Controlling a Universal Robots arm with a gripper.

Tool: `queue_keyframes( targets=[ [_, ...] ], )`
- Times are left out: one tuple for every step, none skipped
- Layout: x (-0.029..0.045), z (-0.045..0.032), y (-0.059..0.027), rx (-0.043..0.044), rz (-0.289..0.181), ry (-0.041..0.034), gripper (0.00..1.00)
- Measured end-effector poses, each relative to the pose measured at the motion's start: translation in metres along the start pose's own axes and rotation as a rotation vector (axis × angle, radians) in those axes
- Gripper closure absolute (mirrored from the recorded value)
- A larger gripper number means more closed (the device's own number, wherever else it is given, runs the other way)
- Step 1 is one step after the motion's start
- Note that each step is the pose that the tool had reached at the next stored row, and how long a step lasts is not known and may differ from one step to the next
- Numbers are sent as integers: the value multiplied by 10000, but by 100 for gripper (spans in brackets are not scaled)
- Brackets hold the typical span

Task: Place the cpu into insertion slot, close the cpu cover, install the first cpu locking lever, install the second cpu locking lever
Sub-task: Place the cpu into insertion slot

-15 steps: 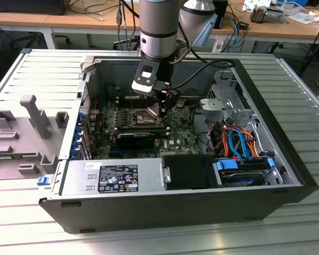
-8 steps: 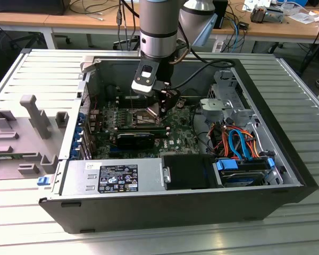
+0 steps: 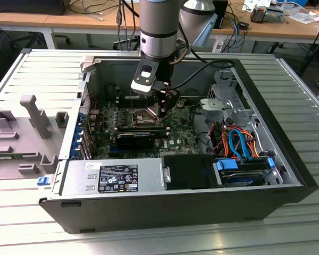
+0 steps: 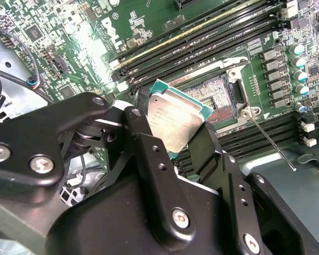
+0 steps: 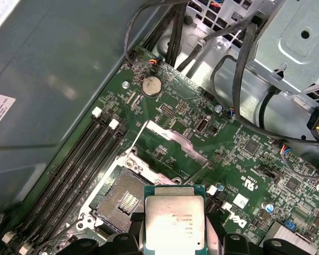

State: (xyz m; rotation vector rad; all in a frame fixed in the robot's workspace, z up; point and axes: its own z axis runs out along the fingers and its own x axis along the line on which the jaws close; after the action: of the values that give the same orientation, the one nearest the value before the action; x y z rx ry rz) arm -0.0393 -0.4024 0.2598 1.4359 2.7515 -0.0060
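Broadly, at the exterior view's left a grey plastic fixture [image 3: 29, 130] of blocks and posts lies on the ribbed metal counter [image 3: 287, 223], just beside the open computer case [image 3: 58, 204], whose upright walls fence the working space on all sides. Inside, the power supply [image 3: 117, 178] fills the near left corner and the green motherboard [image 3: 178, 130] lies flat on the case floor. The room over the board is narrow, bounded by the case wall on one side and a silver drive cage [image 3: 228, 101] on the other. Wooden desks [image 3: 69, 21] strewn with cables stand behind the counter. The arm [image 3: 158, 32] comes almost straight down over the middle of the board, its wrist bent a little toward the exterior view's right. The jaws are closed on the cpu [image 4: 175, 119], gripping two opposite edges and holding it tilted, metal top showing, just above one edge of the insertion slot [image 5: 122, 196] and not seated. The slot lies uncovered; the cpu cover [image 5: 173, 141] stands swung up on the same side as the cpu. A thin locking lever [image 4: 271, 144] juts free beside the slot, across the long black memory slots [image 4: 202, 37]. Farther right, orange and blue cables [image 3: 239, 143] crowd the drive bay.
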Motion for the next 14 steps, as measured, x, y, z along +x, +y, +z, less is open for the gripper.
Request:
queue_keyframes(
  targets=[
    [0, 0, 0, 0, 12, 0, 46],
    [0, 0, 0, 1, 32, 0, 46],
    [0, 0, 0, 2, 47, -1, 46],
    [0, 0, 0, 2, 57, -1, 46],
    [0, 0, 0, 3, 75, -1, 46],
    [0, 0, 0, 4, 94, -1, 46],
    [0, 0, 0, 4, 116, -2, 46],
    [0, 0, 0, 4, 127, -2, 46],
    [0, 0, 0, 4, 139, -2, 46],
    [0, 0, 0, 6, 154, -2, 46],
    [0, 0, 0, 6, 164, -2, 46],
    [0, 0, 0, 6, 181, -3, 46],
    [0, 0, 0, 7, 191, -3, 46],
    [0, 0, 0, 8, 202, -3, 46]
  ],
)
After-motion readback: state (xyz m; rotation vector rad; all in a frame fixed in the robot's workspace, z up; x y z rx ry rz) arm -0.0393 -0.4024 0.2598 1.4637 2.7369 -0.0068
